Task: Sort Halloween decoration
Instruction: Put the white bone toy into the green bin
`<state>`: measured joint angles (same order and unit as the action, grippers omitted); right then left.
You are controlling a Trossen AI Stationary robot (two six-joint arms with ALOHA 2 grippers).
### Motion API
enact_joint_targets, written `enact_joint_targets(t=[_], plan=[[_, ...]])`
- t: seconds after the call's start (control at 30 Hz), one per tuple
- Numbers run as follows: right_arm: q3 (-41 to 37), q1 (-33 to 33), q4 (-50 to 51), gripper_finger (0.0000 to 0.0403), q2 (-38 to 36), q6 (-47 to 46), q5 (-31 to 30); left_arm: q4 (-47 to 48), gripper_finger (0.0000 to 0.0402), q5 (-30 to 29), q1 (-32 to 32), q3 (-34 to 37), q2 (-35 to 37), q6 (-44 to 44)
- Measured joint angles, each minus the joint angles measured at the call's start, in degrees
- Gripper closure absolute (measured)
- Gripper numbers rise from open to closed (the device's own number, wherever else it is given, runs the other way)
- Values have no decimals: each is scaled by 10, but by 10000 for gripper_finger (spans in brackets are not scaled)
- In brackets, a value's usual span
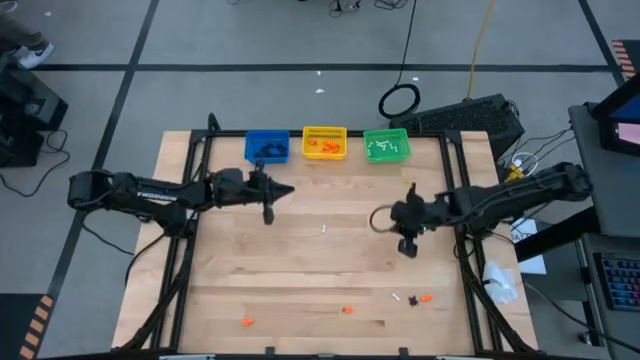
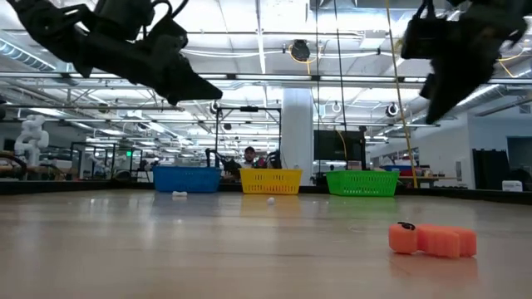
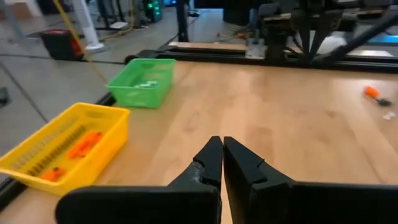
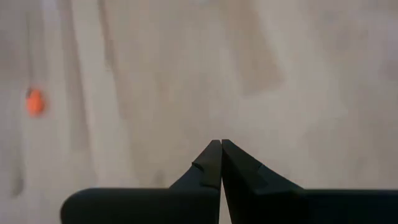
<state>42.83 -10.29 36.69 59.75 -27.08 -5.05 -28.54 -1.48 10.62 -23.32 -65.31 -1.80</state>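
**Both grippers pinched shut above the table, trinkets scattered along the near edge**

Left gripper (image 1: 268, 213) hangs over the pale wooden table (image 1: 300, 280), just in front of the blue plastic bin (image 1: 266, 147), and its two dark fingers (image 3: 208, 163) are pressed together with nothing between them. From its wrist camera you look past the closed tips toward the yellow plastic mesh bin (image 3: 68, 152), with orange pieces lying in it, and the green plastic bin (image 3: 143, 81) beyond, holding small white bits.

Over on the other side, the right gripper (image 1: 406, 247) is poised over the right half of the table, well clear of the bins. Its fingers (image 4: 211, 163) are closed tight too, empty, pointing down at bare wood, with one small orange trinket (image 4: 35, 101) off to the side in its wrist view.

The three bins sit in a row along the far edge: blue with dark spidery pieces, yellow in the middle, green on the right.

Loose Halloween decoration is still out on the table. A tiny white piece (image 1: 325, 229) lies near the centre, between the two arms. Along the near edge there is an orange piece (image 1: 246, 321) toward the left, another orange one (image 1: 347, 309) near the middle, and a little cluster of white, black and orange bits (image 1: 412, 298) to the right. At table level a blocky orange trinket (image 2: 432, 239) sits close to the low camera with a small black thing touching its top.
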Motion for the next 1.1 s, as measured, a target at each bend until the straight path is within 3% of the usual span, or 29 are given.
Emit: enact_joint_targets(t=[0.23, 0.47, 0.7, 0.93, 1.1], plan=[[18, -114, 35, 380, 60, -139, 72, -16, 394, -5, -34, 25, 0, 0], [18, -206, 30, 292, 133, -272, 112, -24, 394, -9, -43, 37, 0, 0], [18, -244, -36, 214, 199, -344, 116, -28, 394, -9, -43, 37, 0, 1], [23, -261, -142, 212, 275, -439, 141, -28, 394, -9, -43, 37, 0, 1], [66, -262, -94, 221, 331, -447, 133, -27, 394, -9, -43, 37, 0, 1]])
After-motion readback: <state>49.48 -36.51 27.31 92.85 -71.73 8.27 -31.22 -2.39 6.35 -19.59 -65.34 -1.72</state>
